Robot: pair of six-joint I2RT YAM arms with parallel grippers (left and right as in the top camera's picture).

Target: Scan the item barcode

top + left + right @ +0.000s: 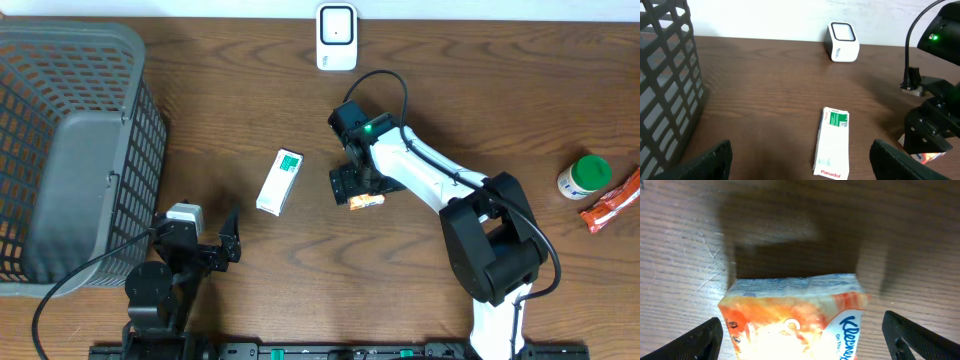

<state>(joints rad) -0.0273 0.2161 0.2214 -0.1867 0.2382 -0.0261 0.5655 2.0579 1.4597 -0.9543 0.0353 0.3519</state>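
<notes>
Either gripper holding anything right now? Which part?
Nothing is held. The right gripper is open, its jaws spread either side of the orange Kleenex pack lying on the table, not clamping it. The left gripper is open and empty.

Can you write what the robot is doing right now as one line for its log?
right gripper: open, fingers either side of Kleenex pack, not gripping | left gripper: open, empty | Panadol box: lying flat, untouched | scanner: nothing in front
</notes>
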